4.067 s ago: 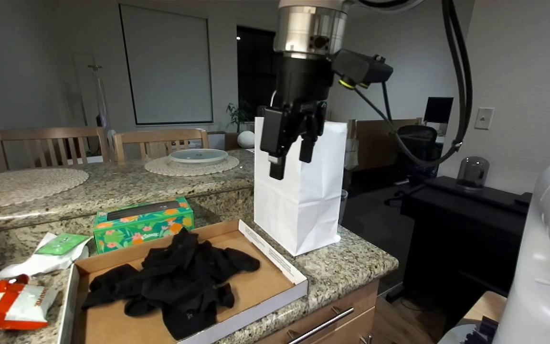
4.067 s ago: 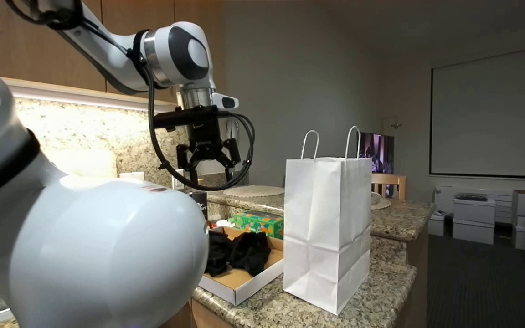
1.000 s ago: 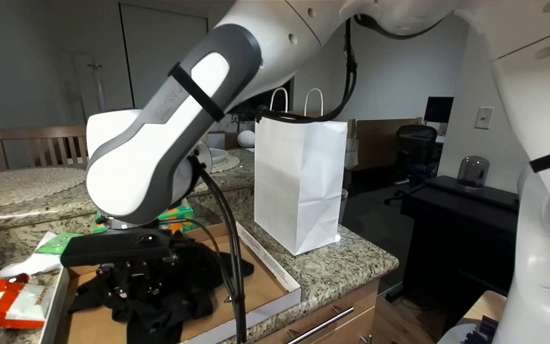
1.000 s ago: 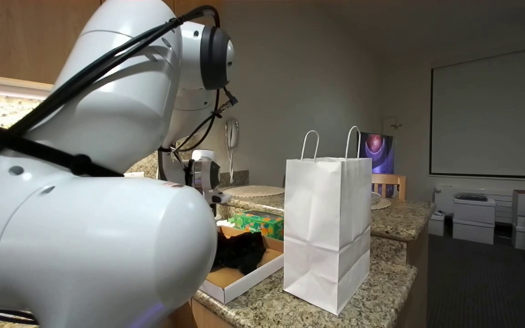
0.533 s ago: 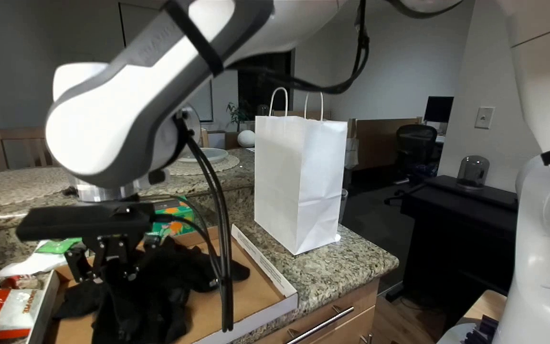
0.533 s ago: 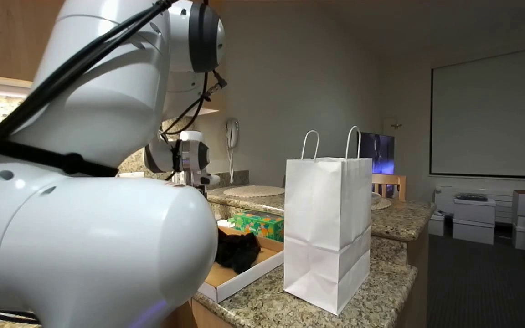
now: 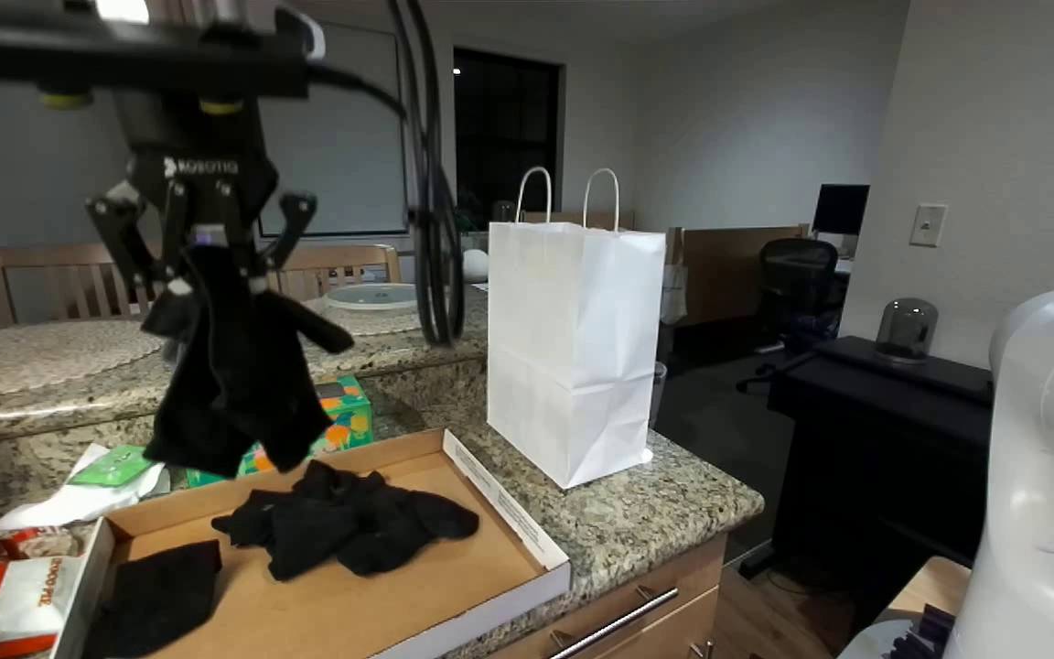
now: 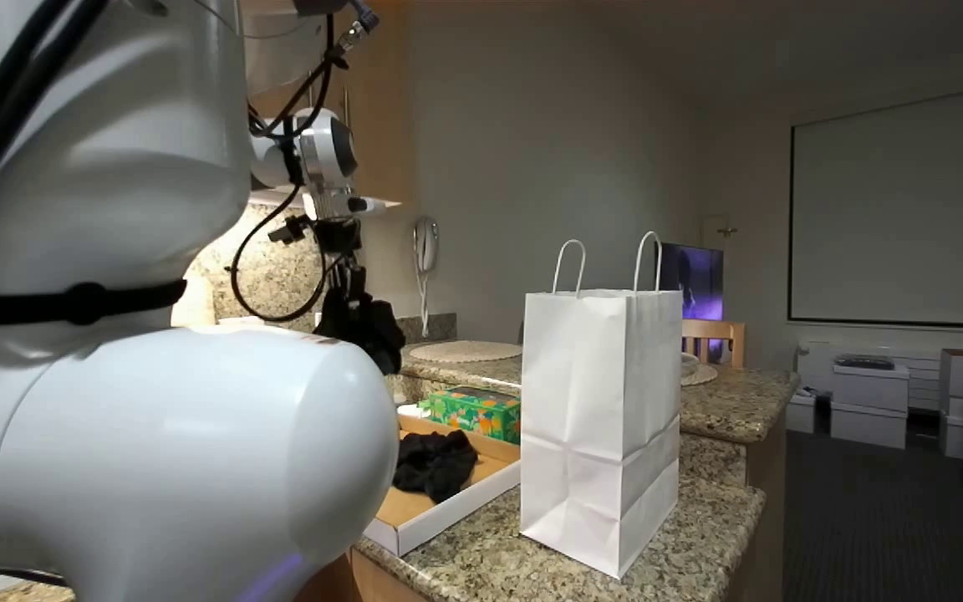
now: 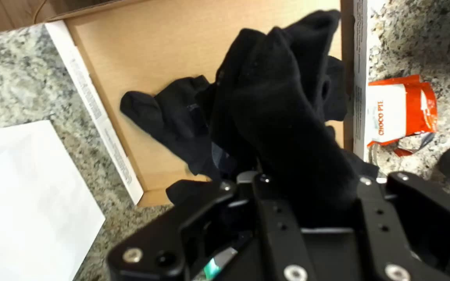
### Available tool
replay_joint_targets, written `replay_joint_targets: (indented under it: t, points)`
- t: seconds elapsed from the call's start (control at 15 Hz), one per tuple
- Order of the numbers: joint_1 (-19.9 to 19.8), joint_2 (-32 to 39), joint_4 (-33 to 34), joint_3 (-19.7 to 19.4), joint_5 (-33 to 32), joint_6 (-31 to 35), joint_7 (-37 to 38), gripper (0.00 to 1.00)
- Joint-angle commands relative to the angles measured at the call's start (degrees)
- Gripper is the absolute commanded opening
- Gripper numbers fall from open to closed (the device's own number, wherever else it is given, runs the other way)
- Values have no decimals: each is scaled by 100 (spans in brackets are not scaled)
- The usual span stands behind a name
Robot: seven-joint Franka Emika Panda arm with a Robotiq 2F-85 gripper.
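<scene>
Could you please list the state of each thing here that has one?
Gripper: closed on the held cloth
Held cloth: hanging in the air
Other black cloth: lying rumpled in the tray
Tray: open-topped
Paper bag: upright, handles up
Drawer: shut
Screen: lit
Choco Pie packet: lying flat, seal unclear

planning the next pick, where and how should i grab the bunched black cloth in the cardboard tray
Likely best from above, jaws closing across the raised fold of the bunched black cloth: it seems to stand up there, while its narrow end lies low and the cardboard tray has walls that hinder a side approach. The jaws must first release the held black cloth.
</scene>
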Motion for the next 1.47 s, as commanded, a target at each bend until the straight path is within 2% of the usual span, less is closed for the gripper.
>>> replay_joint_targets:
  t: [0.0, 0.4, 0.67, 1.0, 1.4]
  points:
    - [-361, -473, 781, 160, -123, -1123, -822, 12]
    - [-1134, -468, 2737, -103, -207, -2559, -2238, 12]
    - [-1630, -283, 3607, -421, -159, -2840, -2871, 11]
    - [-1979, -295, 3723, -1056, 196, -2597, -3771, 11]
    - [-2392, -600, 3378, -1861, 535, -2488, -5584, 10]
